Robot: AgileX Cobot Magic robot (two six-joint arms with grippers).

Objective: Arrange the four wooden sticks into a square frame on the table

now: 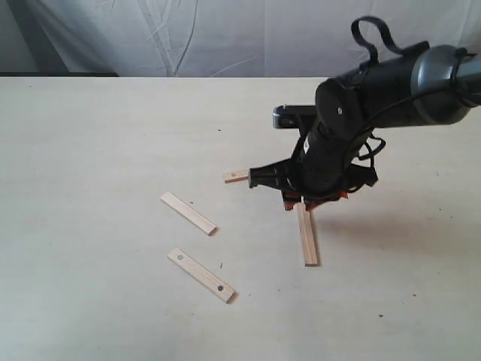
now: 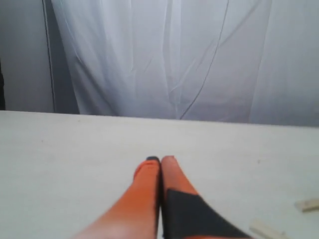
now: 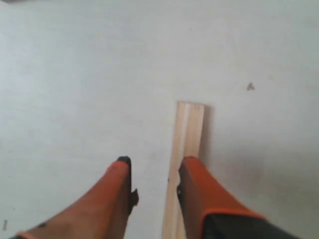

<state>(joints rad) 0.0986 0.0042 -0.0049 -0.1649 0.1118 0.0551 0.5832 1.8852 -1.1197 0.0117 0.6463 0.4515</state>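
Four wooden sticks lie apart on the table (image 1: 90, 150), not forming a square frame. A plain stick (image 1: 188, 213) and a stick with a hole near each end (image 1: 201, 274) lie at centre left. A third stick (image 1: 236, 177) pokes out from behind the right arm. The fourth stick (image 1: 307, 239) (image 3: 189, 127) lies under my right gripper (image 1: 301, 201) (image 3: 154, 167), which is open; one fingertip (image 3: 192, 172) is over the stick's edge, the other on bare table. My left gripper (image 2: 160, 160) is shut and empty, and out of the exterior view.
A white curtain (image 1: 188, 34) hangs behind the table's far edge. In the left wrist view two stick ends (image 2: 306, 204) (image 2: 266, 230) show at the frame's lower right corner. The right arm's dark body (image 1: 353, 113) hovers over the right half of the table.
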